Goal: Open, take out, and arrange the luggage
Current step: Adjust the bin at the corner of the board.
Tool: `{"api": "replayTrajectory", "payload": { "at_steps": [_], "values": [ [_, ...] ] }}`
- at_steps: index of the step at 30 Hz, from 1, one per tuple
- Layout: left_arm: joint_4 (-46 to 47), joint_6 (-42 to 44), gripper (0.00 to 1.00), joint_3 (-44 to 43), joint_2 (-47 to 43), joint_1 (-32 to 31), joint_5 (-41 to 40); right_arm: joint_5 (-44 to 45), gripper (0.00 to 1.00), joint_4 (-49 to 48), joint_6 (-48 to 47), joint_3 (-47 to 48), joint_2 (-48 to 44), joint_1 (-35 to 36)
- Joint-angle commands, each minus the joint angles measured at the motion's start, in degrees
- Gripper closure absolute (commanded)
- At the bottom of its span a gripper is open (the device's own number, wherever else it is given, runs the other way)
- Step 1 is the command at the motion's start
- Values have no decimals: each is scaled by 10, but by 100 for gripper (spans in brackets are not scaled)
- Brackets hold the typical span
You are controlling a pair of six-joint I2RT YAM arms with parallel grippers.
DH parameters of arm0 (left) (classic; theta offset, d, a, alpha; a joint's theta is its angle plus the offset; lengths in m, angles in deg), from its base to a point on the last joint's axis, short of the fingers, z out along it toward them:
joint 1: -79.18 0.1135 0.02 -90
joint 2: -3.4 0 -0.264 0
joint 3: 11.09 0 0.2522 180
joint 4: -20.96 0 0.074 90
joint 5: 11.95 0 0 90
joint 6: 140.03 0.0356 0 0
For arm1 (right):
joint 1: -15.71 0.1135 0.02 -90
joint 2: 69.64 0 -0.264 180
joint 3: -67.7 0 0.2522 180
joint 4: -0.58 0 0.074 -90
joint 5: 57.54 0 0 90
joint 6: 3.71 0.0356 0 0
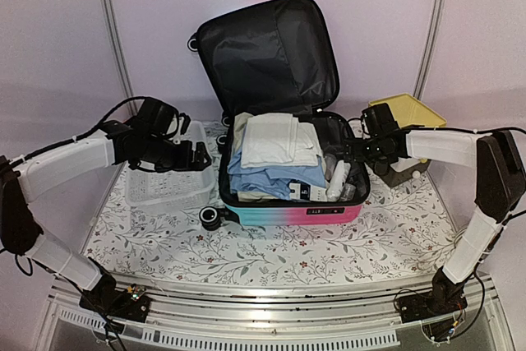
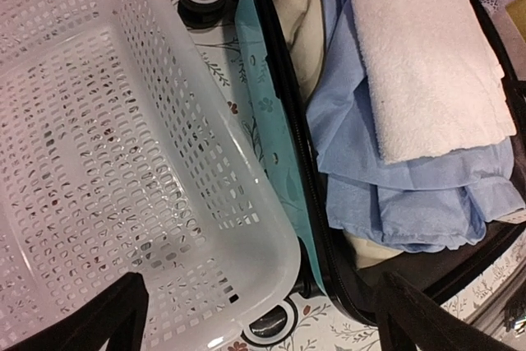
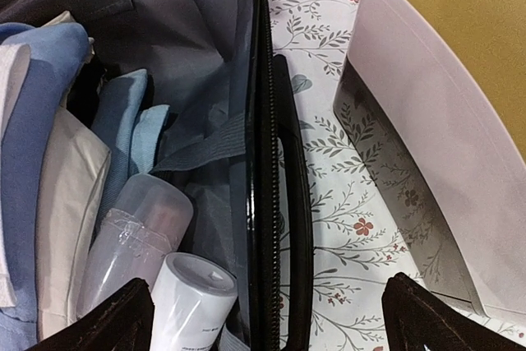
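Here, left claw [image 1: 200, 155] and right claw [image 1: 350, 151] spread wide — glossy hard-shell luggage [image 1: 288, 213] holds folded cloth [image 1: 275, 141].

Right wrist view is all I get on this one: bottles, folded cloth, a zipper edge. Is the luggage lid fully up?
Observer: Yes. The luggage lies open, lid propped up at the back, black lining facing the arms.
Operator: Where is the left gripper?
Observer: The left gripper is open and empty, over the white basket at its rim beside the luggage.
Operator: What tops the pile?
Observer: A folded white towel, lying on blue cloth.
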Motion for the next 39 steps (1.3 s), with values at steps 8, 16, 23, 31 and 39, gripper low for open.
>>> {"api": "replayTrajectory", "payload": {
  "at_steps": [8,16,23,31,39],
  "values": [
    [66,7,17,-8,8,-32,45,-49,5,-29,-13,-20,-30,-11],
    [65,-22,27,-50,97,-40,-8,-25,38,15,7,9,-1,-27],
    [44,-22,31,-90,163,-40,-49,-35,42,29,3,33,13,-31],
    [56,-20,33,-70,138,-39,-29,-30,42,29,0,33,12,-31],
    [19,-47,45,29,38,14,-88,-29,42,27,-1,29,13,-31]
  ]
}}
